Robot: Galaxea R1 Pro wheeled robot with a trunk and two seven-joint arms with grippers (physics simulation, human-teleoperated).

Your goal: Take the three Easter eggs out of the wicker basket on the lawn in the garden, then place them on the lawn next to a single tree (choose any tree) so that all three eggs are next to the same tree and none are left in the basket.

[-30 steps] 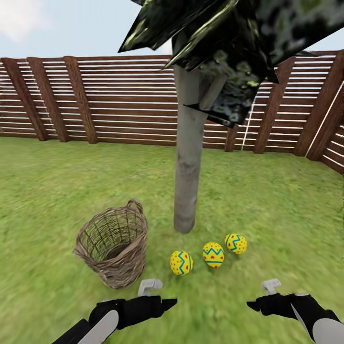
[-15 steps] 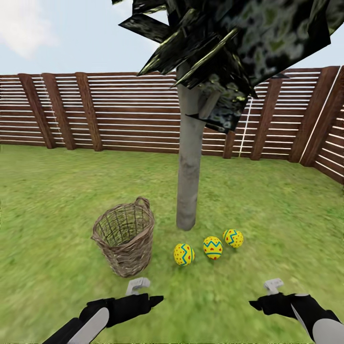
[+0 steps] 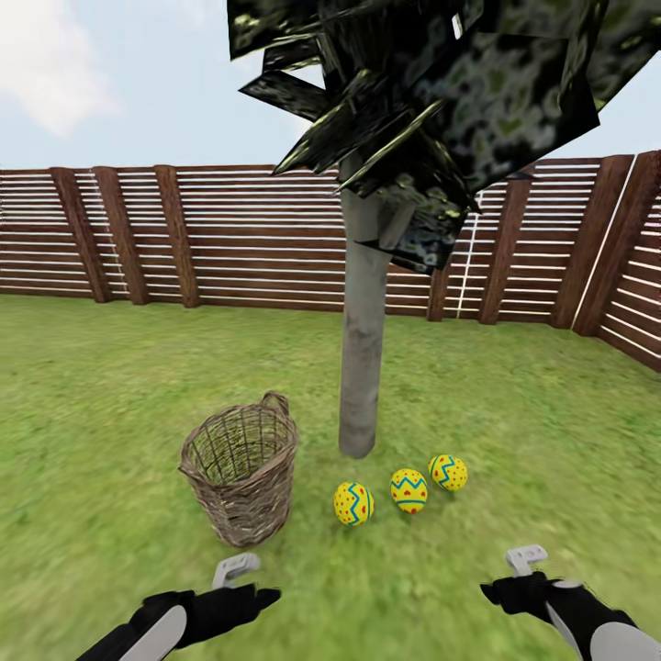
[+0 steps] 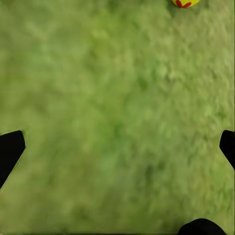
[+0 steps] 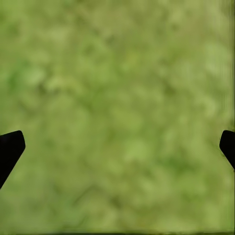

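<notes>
Three yellow Easter eggs (image 3: 352, 504) (image 3: 408, 490) (image 3: 448, 473) with blue zigzags lie in a row on the lawn (image 3: 110, 413), just in front of the tree (image 3: 363, 367) with the pale trunk. The wicker basket (image 3: 240, 477) stands upright left of them, and I see only bare weave inside it. My left gripper (image 3: 266, 597) hovers low in front of the basket. It is open and holds nothing (image 4: 117, 147), and the edge of one egg (image 4: 186, 2) shows beyond it. My right gripper (image 3: 491, 590) is open over bare grass (image 5: 117, 147), nearer to me than the eggs and to their right.
A brown slatted fence (image 3: 229, 239) closes the garden behind the tree and along the right side. Dark foliage (image 3: 441, 101) hangs overhead. Open grass spreads to the left and right of the tree.
The whole view has drawn back and tilted up, so the camera moved. Both arms sit lower in the picture, and the left one is also further left. Eggs and basket lie as before.
</notes>
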